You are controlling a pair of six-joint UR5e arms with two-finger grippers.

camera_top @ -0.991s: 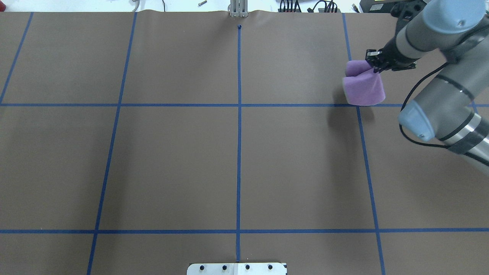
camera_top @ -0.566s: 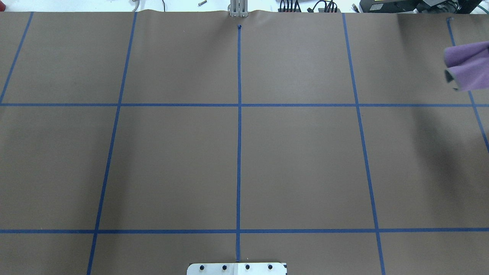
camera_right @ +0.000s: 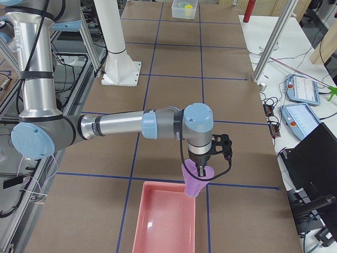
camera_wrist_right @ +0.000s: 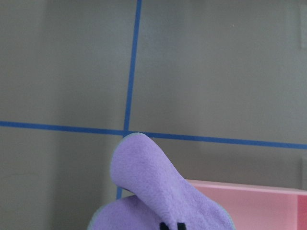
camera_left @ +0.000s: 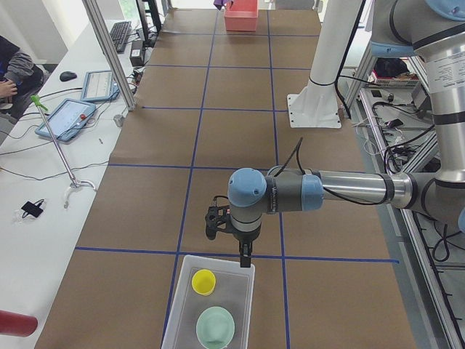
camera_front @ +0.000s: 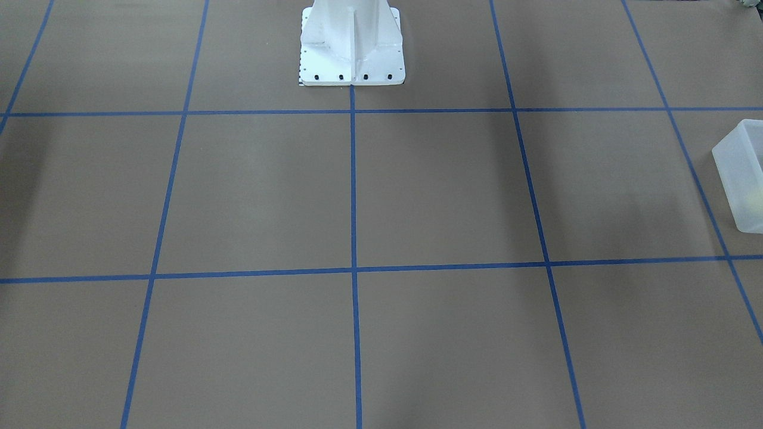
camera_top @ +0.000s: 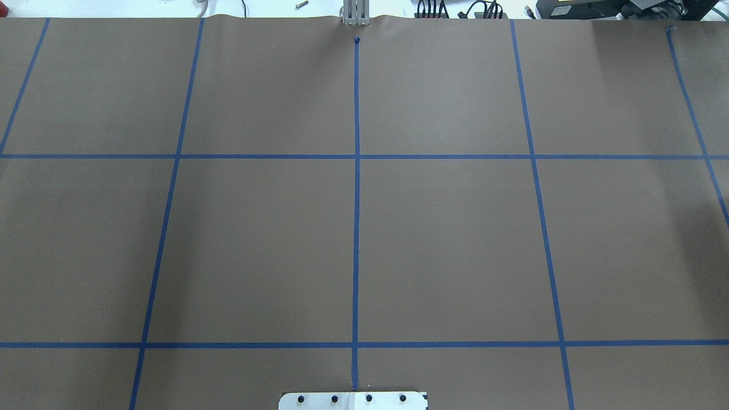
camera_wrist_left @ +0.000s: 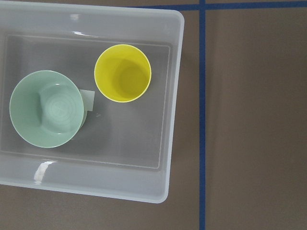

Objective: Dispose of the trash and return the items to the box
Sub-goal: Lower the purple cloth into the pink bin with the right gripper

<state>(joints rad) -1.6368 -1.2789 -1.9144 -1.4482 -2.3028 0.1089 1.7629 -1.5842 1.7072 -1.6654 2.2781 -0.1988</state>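
The table cover (camera_top: 256, 245) looks like matt brown paper, crossed by smooth blue tape (camera_top: 356, 228). The bin (camera_wrist_left: 175, 96) is frosted, translucent plastic with a soft sheen near its rim. The yellow cup (camera_wrist_left: 122, 73) and mint-green bowl (camera_wrist_left: 46, 109) are smooth plastic. The purple cloth (camera_wrist_right: 153, 191) is fuzzy, fleece-like and matt. The pink tray (camera_right: 163, 221) is glossy plastic. The arm tube (camera_right: 116, 125) is satin-finished metal.

cup (camera_wrist_left: 122, 73): pale yellow, upright, inside box (camera_wrist_left: 173, 96) | bowl (camera_wrist_left: 46, 109): mint green, upright, beside cup, apart | box: frosted translucent, lidless
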